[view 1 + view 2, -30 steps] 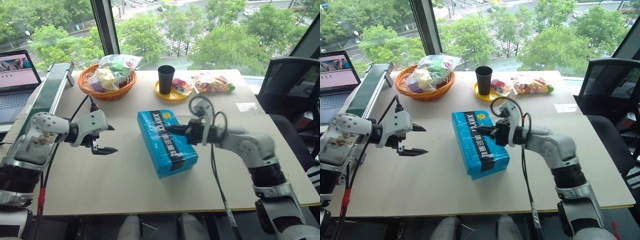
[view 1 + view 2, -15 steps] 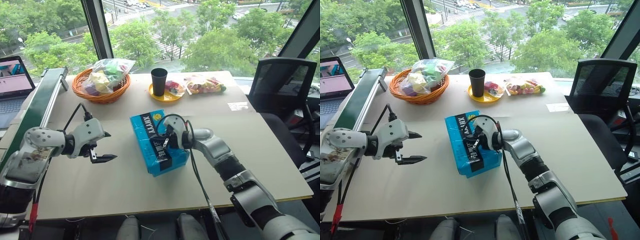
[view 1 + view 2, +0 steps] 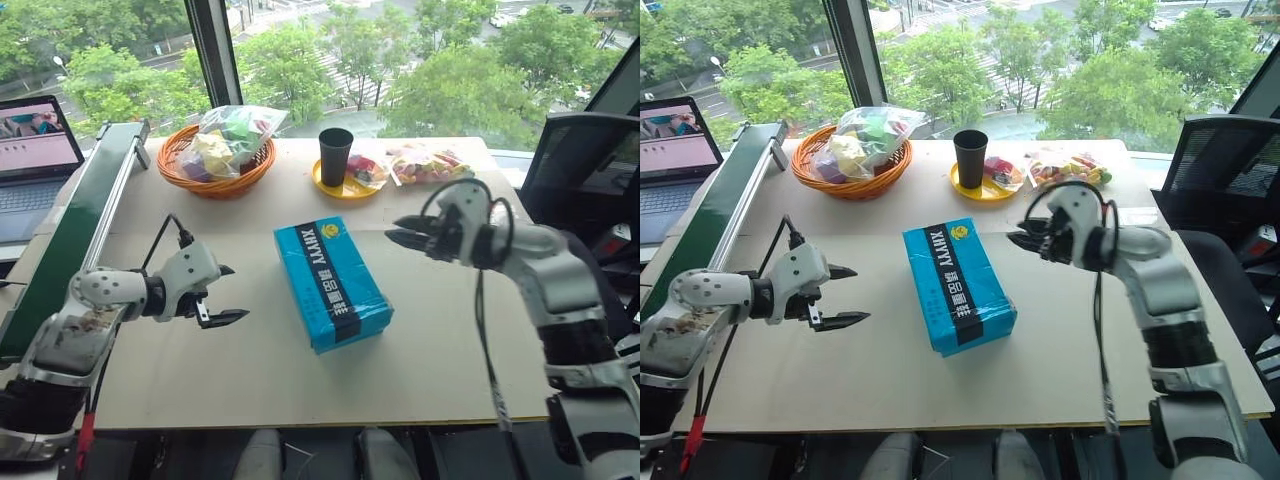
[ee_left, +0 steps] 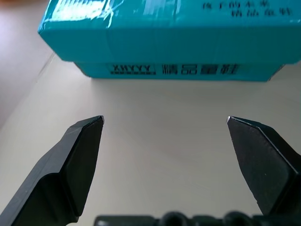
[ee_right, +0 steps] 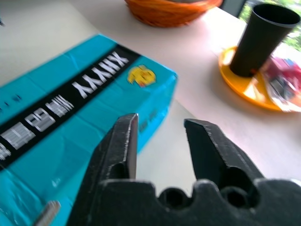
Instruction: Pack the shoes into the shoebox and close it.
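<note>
Closed bright blue cardboard shoebox [image 3: 332, 283] lies mid-bench [image 3: 250, 360], long axis running near-to-far, between both empty pincers: left pincer [image 3: 226, 294] wide open to its left, right pincer [image 3: 402, 231] part-open, nearer its far-right corner.

light: bright daylight from windows | shadows: soft | blur: wrist-view foreground soft

place: office | signs — laptop [image 3: 35, 150], mesh chair [image 3: 580, 160], high window [image 3: 300, 50]
</note>
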Robot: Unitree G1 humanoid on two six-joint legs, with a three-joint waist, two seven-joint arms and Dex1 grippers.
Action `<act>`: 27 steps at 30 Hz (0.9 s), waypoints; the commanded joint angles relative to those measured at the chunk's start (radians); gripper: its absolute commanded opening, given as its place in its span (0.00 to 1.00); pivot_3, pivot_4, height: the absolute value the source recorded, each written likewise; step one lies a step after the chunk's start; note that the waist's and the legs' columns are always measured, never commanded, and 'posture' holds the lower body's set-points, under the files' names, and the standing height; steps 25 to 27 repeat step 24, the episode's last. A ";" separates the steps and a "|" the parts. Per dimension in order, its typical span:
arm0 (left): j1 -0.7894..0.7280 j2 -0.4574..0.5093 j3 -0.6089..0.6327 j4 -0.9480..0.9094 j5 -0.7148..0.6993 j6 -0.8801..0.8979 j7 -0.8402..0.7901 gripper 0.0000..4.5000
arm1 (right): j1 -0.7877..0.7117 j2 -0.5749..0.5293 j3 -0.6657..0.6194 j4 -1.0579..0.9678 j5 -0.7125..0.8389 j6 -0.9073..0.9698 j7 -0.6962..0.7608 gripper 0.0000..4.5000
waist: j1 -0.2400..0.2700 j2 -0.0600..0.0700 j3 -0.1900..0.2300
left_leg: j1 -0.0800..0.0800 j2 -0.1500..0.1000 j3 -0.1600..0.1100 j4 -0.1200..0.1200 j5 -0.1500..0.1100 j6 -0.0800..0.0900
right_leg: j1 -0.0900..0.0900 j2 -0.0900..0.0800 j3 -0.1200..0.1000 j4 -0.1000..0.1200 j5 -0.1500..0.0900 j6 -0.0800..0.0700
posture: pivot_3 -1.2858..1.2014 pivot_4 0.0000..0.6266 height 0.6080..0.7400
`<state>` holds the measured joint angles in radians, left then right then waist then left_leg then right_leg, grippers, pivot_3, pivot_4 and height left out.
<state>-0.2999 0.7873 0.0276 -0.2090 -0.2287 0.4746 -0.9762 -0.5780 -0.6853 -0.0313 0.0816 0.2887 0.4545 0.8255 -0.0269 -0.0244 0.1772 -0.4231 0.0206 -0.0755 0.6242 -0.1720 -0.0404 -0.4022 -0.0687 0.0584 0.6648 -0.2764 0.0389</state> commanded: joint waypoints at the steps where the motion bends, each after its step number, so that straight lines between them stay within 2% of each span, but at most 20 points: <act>1: 0.004 -0.194 0.123 0.004 -0.084 0.052 0.228 1.00 | 0.110 0.012 -0.187 0.015 -0.011 -0.051 -0.170 0.77 | 0.006 0.000 0.000 | 0.000 0.000 0.000 0.001 0.000 0.000 | 0.001 0.000 0.000 0.001 0.000 0.000 | 0.52 0.24 1.00; 3: 0.045 -0.311 0.195 -0.025 -0.167 0.067 0.296 1.00 | 0.217 0.090 -0.270 -0.033 0.043 -0.043 -0.239 0.93 | 0.003 -0.001 0.000 | 0.000 -0.001 0.000 0.002 0.000 0.000 | 0.001 -0.001 0.000 0.001 0.000 0.000 | 0.52 0.24 1.00; 4: 0.068 -0.339 0.209 -0.032 -0.178 0.061 0.317 1.00 | 0.258 0.120 -0.295 -0.047 0.052 -0.056 -0.269 0.99 | 0.001 -0.001 -0.002 | 0.000 0.000 0.000 0.002 0.000 0.000 | 0.001 0.000 0.001 0.000 0.001 0.000 | 0.52 0.24 1.00; 7: 0.154 -0.359 0.177 0.005 -0.074 -0.046 0.364 1.00 | 0.371 0.148 -0.280 -0.064 -0.016 -0.102 -0.314 0.99 | -0.014 0.000 -0.002 | 0.002 -0.001 0.000 0.002 -0.001 0.002 | 0.003 -0.001 0.002 0.000 0.000 0.001 | 0.52 0.24 1.00; 10: 0.214 -0.379 0.146 0.033 0.001 -0.139 0.427 1.00 | 0.426 0.200 -0.291 -0.085 -0.006 -0.103 -0.363 0.99 | -0.020 0.001 -0.001 | 0.004 -0.003 0.004 0.001 -0.001 0.002 | 0.002 -0.003 0.007 0.002 0.001 0.001 | 0.52 0.24 1.00; 12: 0.283 -0.397 0.109 0.075 0.066 -0.259 0.451 1.00 | 0.478 0.252 -0.276 -0.097 -0.014 -0.125 -0.399 0.99 | -0.020 0.001 -0.001 | 0.010 -0.003 0.005 0.002 -0.001 0.002 | 0.009 -0.003 0.008 0.000 0.001 0.003 | 0.52 0.24 1.00; 15: 0.358 -0.464 0.086 0.171 0.190 -0.406 0.618 1.00 | 0.551 0.328 -0.220 -0.109 -0.062 -0.204 -0.442 0.99 | -0.016 0.001 -0.003 | 0.019 -0.003 0.006 0.000 -0.001 0.001 | 0.018 -0.003 0.008 -0.003 -0.003 0.010 | 0.52 0.24 1.00; 17: 0.384 -0.509 0.098 0.193 0.189 -0.446 0.664 1.00 | 0.571 0.358 -0.208 -0.101 -0.082 -0.238 -0.466 0.99 | -0.014 0.001 -0.003 | 0.018 -0.003 0.006 0.000 -0.001 0.001 | 0.017 -0.003 0.008 -0.003 -0.003 0.010 | 0.52 0.24 1.00; 21: 0.431 -0.558 0.027 0.169 0.238 -0.505 0.696 1.00 | 0.597 0.401 -0.186 -0.043 -0.118 -0.308 -0.507 0.99 | -0.009 0.001 -0.003 | 0.016 -0.004 0.006 0.001 -0.001 0.001 | 0.015 -0.004 0.008 -0.002 -0.003 0.010 | 0.52 0.24 1.00; 27: 0.437 -0.572 0.017 0.157 0.220 -0.489 0.692 1.00 | 0.597 0.413 -0.174 -0.023 -0.124 -0.332 -0.514 0.99 | -0.007 0.001 -0.003 | 0.016 -0.005 0.007 0.001 -0.001 0.001 | 0.016 -0.005 0.008 -0.003 -0.003 0.010 | 0.52 0.24 1.00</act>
